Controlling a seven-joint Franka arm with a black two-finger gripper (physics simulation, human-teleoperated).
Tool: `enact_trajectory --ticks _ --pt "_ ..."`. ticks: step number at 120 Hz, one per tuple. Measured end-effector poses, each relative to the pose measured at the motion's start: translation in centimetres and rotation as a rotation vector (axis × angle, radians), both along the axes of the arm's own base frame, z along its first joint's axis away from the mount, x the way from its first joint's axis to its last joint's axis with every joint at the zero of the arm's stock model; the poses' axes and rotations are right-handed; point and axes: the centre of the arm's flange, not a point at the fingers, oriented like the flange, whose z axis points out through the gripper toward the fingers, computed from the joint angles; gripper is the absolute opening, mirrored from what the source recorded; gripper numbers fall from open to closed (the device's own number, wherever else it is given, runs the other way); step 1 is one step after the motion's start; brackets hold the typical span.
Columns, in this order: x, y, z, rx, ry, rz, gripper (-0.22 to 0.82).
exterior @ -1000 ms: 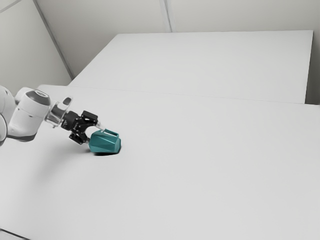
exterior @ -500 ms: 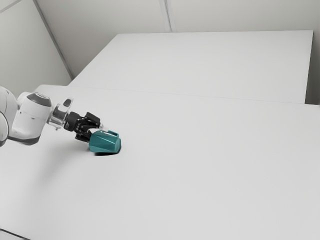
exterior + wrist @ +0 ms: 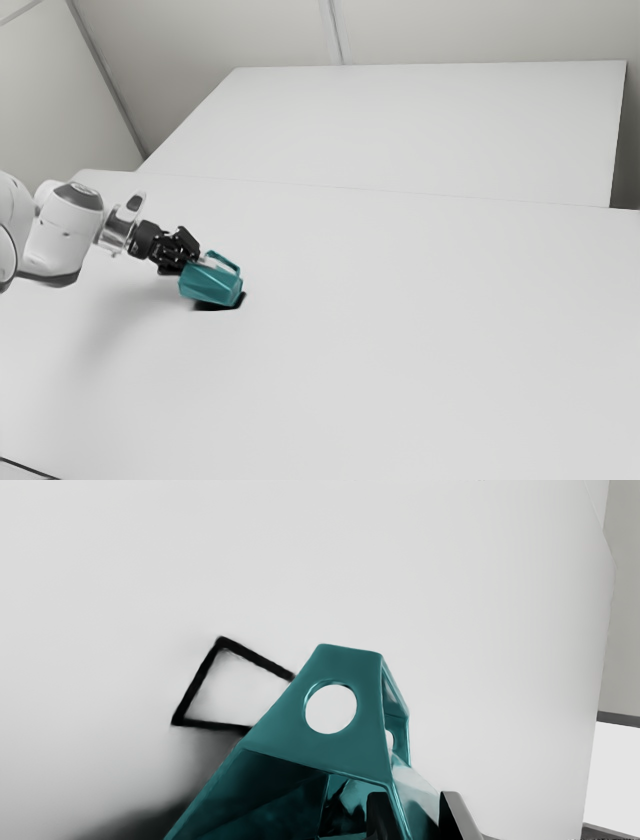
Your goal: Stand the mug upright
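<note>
The mug (image 3: pixel 211 281) is tilted and not upright: its open mouth faces back toward my gripper (image 3: pixel 414 800), and its far end slopes down toward the table (image 3: pixel 400 350), to the exterior view's right. The handle (image 3: pixel 226 262) is on its upper side. I have the mug by its wall, the gripper drawn in narrow on it, one finger (image 3: pixel 379 814) inside the mouth and the other finger (image 3: pixel 459 814) against the outside. A dark shadow (image 3: pixel 222 305) lies under the mug; whether its lowest edge touches the table, I can't tell. The arm (image 3: pixel 70 235) reaches in from the exterior view's left.

So I judge the grasp done and the righting left: the mug needs turning until its base sits flat, then letting go. With only the wall pinched, it could swing in my grip.
</note>
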Motion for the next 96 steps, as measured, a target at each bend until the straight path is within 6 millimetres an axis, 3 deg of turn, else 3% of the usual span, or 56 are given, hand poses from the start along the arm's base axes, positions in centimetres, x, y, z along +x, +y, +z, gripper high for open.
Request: enact_trajectory --ticks 33,48,74,96 --pt "1.5 -2.9 2.8 0.023 -0.048 -0.061 -0.16" --pt "2.2 -3.7 5.0 0.068 -0.07 -0.104 -0.17" --pt "3.7 -5.3 8.6 0.21 -0.068 -0.214 -0.18" --pt "3.9 -6.9 10.3 0.354 -0.002 -0.292 -0.18"
